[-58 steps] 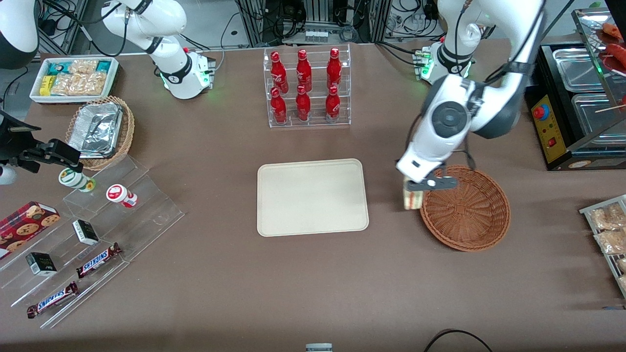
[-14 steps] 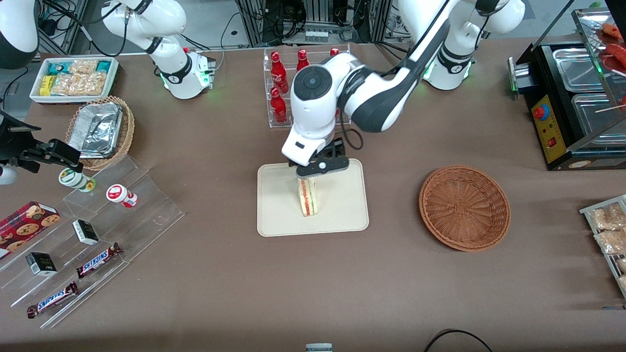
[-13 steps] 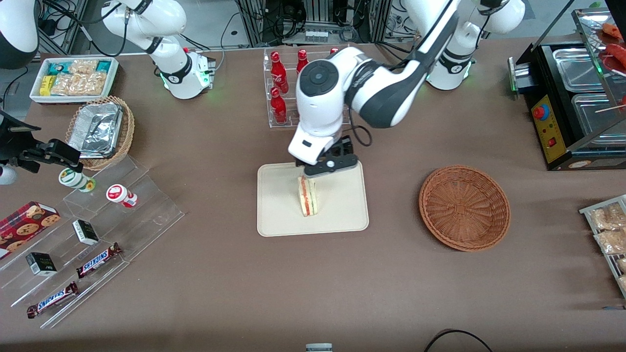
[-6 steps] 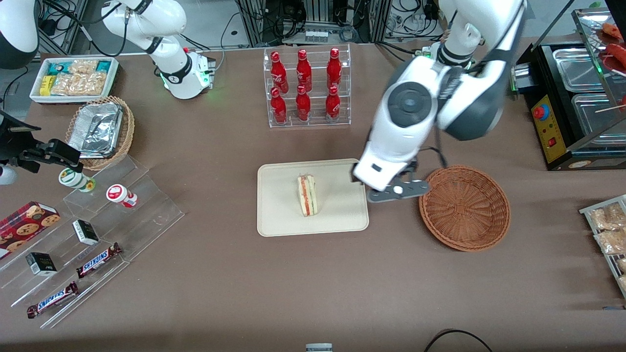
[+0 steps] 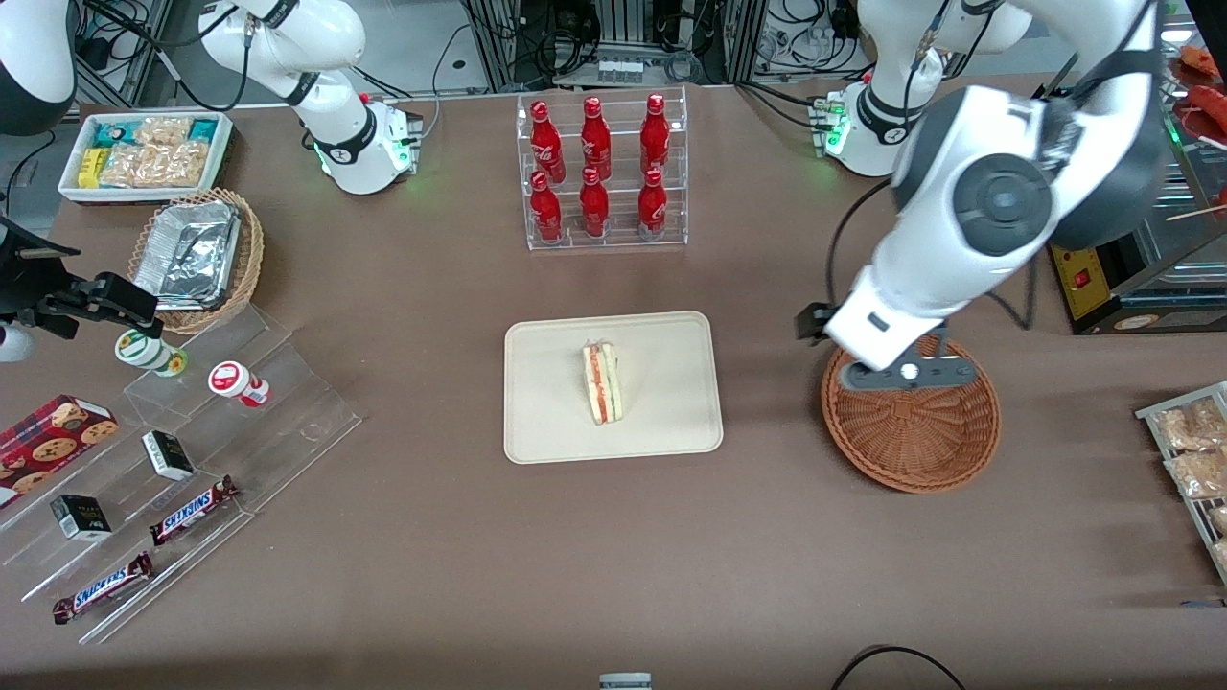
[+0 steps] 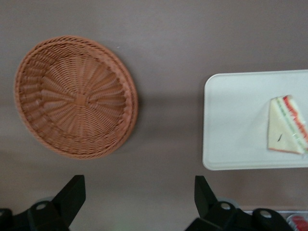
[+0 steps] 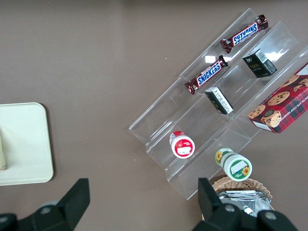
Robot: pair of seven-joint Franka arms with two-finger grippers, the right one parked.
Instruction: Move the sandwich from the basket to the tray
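Front view is showing the sandwich (image 5: 603, 384) lying mid-tray (image 5: 546, 422), the gripper (image 5: 901, 373) hovering over the basket (image 5: 911, 450) at the tray's three o'clock, while left wrist view is showing its fingers (image 6: 72, 195) spread apart, gripping nothing.

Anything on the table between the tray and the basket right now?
Nothing: bare table between tray and basket in front and wrist views. Open gripper hovers over the basket.

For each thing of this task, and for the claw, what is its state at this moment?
sandwich: on the tray, standing on one edge, free of the claw.
tray: flat on the table, holds only the sandwich.
basket: upright, empty.
claw: open, holds nothing, above the basket's rim.
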